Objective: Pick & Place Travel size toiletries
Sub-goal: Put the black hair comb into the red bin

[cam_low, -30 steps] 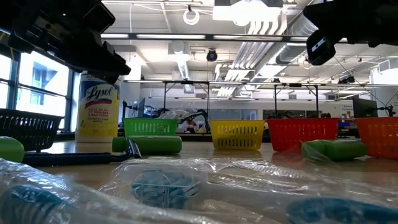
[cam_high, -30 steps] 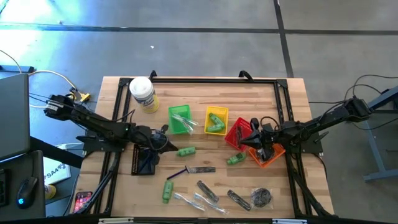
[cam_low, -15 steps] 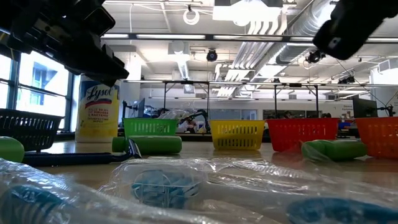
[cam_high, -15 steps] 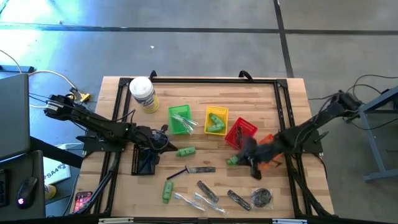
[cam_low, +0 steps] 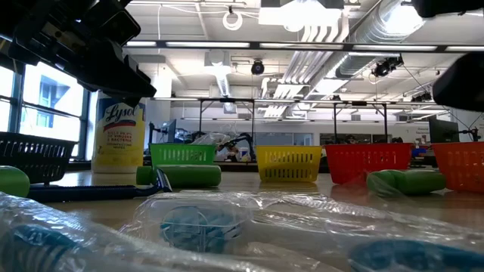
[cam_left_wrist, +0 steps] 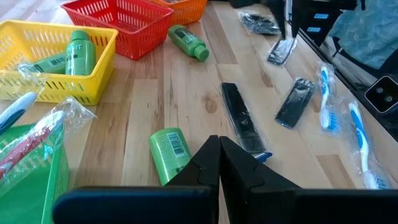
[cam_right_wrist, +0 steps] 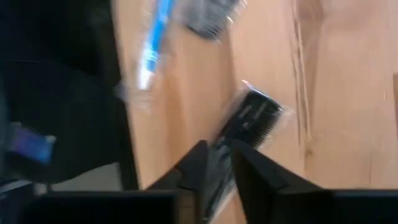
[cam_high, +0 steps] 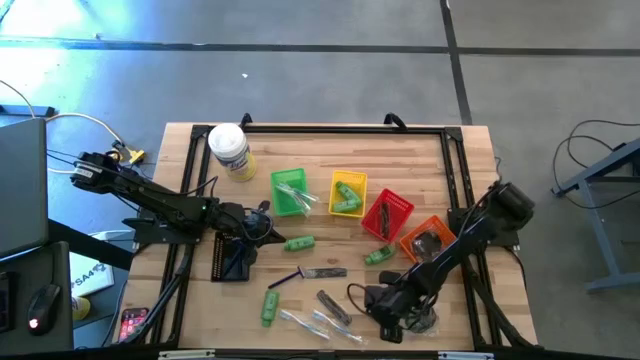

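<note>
The toiletries lie on the near half of the wooden table: green bottles (cam_high: 298,243) (cam_high: 378,256) (cam_high: 268,305), a blue razor (cam_high: 310,272), a dark grey oblong piece (cam_high: 333,305) and clear toothbrush packets (cam_high: 312,323). My right gripper (cam_high: 388,312) is low over the near edge, open. Its fingers (cam_right_wrist: 249,168) stand on either side of one end of a dark comb-like packet (cam_right_wrist: 252,121). My left gripper (cam_high: 264,230) is shut and hovers by the black basket (cam_high: 235,258), short of a green bottle (cam_left_wrist: 169,152). My right gripper comes down from above over the dark packet's end (cam_right_wrist: 219,152), which shows in the gap between the fingers. Whether the fingers touch it, I cannot tell. The packet lies flat on the table.
Green (cam_high: 290,190), yellow (cam_high: 347,193), red (cam_high: 388,213) and orange (cam_high: 428,240) mesh baskets stand in a row; the orange one holds a dark item. A white jar with a yellow label (cam_high: 230,150) stands at the far left. A black frame rims the table.
My right gripper has swung from over the orange basket toward the table's near edge and somewhat left, and dropped low over the dark pieces there. A dark item now shows in the orange basket.
</note>
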You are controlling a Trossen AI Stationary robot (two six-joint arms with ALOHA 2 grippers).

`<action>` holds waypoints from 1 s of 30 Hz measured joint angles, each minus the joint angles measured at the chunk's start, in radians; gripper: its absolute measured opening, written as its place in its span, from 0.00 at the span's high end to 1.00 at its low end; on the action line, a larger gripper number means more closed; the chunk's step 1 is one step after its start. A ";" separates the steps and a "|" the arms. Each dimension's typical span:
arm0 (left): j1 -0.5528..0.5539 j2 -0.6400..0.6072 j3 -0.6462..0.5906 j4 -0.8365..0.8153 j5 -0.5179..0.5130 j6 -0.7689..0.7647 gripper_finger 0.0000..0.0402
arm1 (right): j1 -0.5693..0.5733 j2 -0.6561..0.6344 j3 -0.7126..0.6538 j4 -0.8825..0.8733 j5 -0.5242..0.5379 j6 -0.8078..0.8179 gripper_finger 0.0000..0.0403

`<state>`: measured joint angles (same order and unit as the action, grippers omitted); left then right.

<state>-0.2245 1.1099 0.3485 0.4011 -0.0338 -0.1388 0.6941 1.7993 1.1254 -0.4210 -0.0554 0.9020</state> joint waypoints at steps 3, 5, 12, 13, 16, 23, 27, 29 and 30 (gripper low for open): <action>0.000 0.000 0.000 0.000 0.000 0.001 1.00 | 0.000 0.046 0.040 -0.061 0.039 0.022 0.67; 0.000 0.000 0.000 0.000 0.000 0.001 1.00 | 0.000 0.056 0.048 -0.085 0.056 0.050 0.56; 0.000 0.000 0.000 0.000 0.000 0.002 1.00 | 0.030 0.057 0.048 -0.076 0.039 0.147 0.33; 0.000 0.000 0.000 0.000 0.000 0.002 1.00 | 0.036 0.057 0.048 -0.075 0.038 0.152 0.32; 0.000 0.000 0.000 0.000 0.000 0.002 1.00 | 0.052 0.075 0.049 -0.078 0.043 0.181 0.33; 0.000 0.000 0.000 0.001 0.000 0.002 1.00 | 0.082 0.160 0.057 -0.075 0.055 0.222 0.40; 0.000 0.000 0.000 0.008 -0.001 -0.001 1.00 | 0.097 0.172 0.058 -0.080 0.091 0.243 0.42; 0.000 0.000 0.000 0.011 -0.001 -0.004 1.00 | 0.103 0.173 0.057 -0.078 0.107 0.243 0.42; 0.000 0.000 0.000 0.011 -0.001 -0.008 1.00 | 0.105 0.174 0.056 -0.078 0.109 0.243 0.42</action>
<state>-0.2241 1.1099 0.3489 0.4124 -0.0345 -0.1465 0.7996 1.9728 1.1819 -0.4989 0.0540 1.1454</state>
